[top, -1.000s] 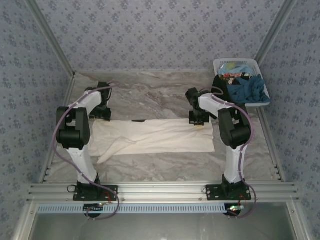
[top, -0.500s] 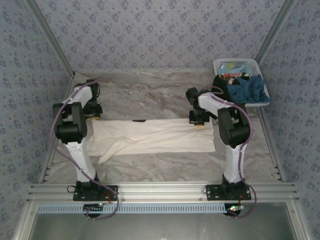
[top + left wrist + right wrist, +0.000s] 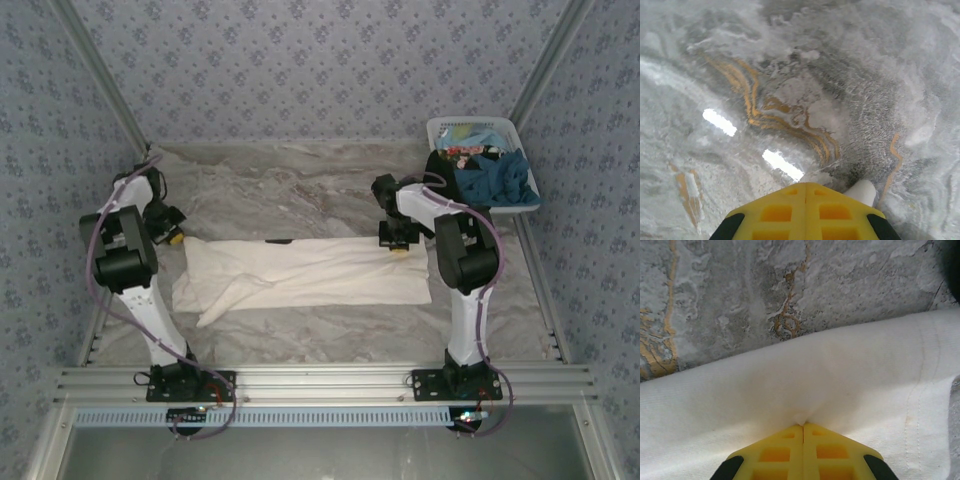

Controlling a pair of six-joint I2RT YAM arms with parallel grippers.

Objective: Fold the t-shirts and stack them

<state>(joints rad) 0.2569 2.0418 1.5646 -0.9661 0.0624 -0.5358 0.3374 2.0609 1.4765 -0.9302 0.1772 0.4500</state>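
Fold in progress, stack not started. The off-white t-shirt (image 3: 310, 275) is lying as one long flat band across the tabletop (image 3: 300, 190), running from the right gripper (image 3: 803, 426) toward the left gripper (image 3: 173, 238). It is looking folded lengthwise at least once, and by my judgement is needing cross folds before it is compact. The right gripper is sitting fully closed and pinching the shirt's far edge near its right end: the cloth is puckering into a small dimple right at the fingertips, and a stitched hem is running just to the right of them. The left gripper is also fully closed, hanging just off the band's left end over bare tabletop. No cloth is showing between its fingers; a small white nub (image 3: 861, 191) is peeking out beside the tip, and I cannot tell whether that is a shirt corner. Beyond and to the right of the right gripper, the white slatted basket (image 3: 440, 128) is holding a teal t-shirt (image 3: 495, 178) and a black t-shirt (image 3: 440, 168), both crumpled and waiting to be folded. The off-white shirt is reading as soft matte knit, lying limp, with one diagonal crease toward the left gripper's end. The tabletop cover is showing a glossy grey marble print with ochre veins, wrinkling and throwing glare. The gripper fingers are looking like hard yellow plastic with moulded pockets.
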